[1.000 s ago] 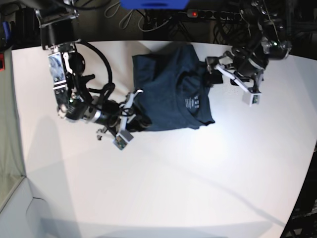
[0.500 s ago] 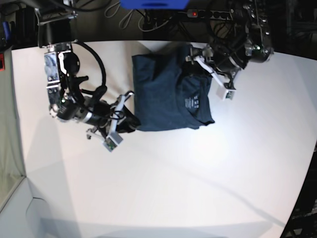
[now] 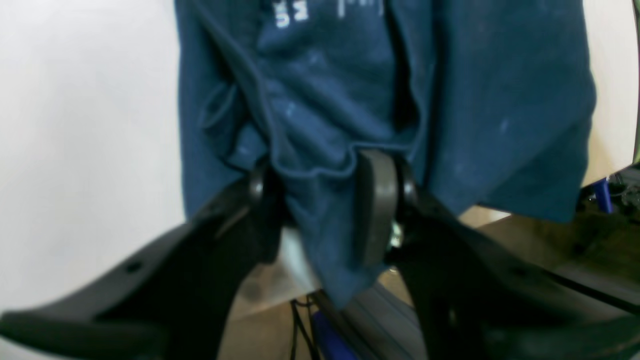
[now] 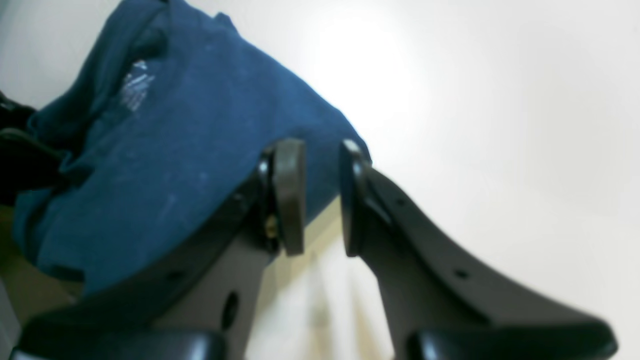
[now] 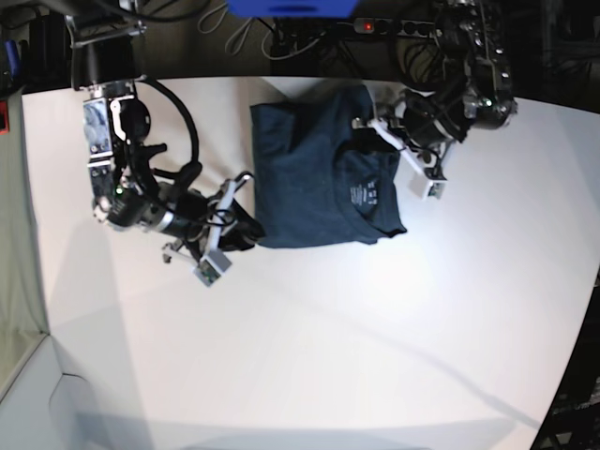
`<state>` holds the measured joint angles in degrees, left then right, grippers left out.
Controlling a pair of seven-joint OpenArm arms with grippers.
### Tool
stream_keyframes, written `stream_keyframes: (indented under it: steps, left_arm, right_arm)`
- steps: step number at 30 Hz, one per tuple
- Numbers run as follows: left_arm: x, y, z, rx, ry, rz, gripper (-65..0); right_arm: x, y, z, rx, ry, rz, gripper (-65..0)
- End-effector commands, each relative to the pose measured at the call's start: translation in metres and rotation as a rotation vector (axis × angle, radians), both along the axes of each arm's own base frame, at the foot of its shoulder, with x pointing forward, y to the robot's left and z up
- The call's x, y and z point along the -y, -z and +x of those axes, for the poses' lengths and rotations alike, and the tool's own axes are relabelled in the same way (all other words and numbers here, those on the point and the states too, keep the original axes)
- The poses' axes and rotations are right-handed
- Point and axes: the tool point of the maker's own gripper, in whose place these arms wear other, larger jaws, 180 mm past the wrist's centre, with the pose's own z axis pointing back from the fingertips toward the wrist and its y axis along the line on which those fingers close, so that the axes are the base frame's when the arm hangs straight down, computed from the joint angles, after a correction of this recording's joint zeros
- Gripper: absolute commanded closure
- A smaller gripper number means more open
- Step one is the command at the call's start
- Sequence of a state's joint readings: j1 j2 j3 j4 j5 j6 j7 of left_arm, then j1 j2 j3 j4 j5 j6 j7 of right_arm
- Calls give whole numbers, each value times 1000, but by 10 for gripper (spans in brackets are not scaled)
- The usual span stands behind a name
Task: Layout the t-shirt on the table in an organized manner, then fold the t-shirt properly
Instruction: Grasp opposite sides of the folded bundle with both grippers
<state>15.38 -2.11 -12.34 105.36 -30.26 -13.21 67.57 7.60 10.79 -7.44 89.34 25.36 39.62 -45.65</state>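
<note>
Navy t-shirt [image 5: 319,178] lies folded on the white tabletop [image 5: 328,328]. Left pincer [image 3: 325,210] hovers above the tabletop, pinching bunched fabric at the shirt's edge. Right pincer [image 4: 315,195] angles at the opposite corner, slightly parted, gripping nothing.

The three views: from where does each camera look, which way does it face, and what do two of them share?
Base: high above, facing down at the white table, the t-shirt and both arms.
Left wrist: behind the left gripper, facing along its fingers at bunched shirt cloth between them.
Right wrist: behind the right gripper, facing along its fingers at the shirt's edge and the table; cloth is seen in the gap.
Shared: the pale label print appears in the base and left wrist views.
</note>
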Motion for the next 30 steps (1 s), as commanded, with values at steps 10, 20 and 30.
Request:
stream_keyframes:
  steps: [10,20,30]
  left_arm:
    - [-37,-26,21,102,-30,75,-8]
    - [-26,-23,13,74,3,63,-20]
    - [-24,-12,-5,36,6,58,-247]
  right_arm:
    - [9,-15,9,53,0,6,-112]
    - [8,-14,9,51,0,6,-112]
    - [8,-14,9,49,-1,7,-112]
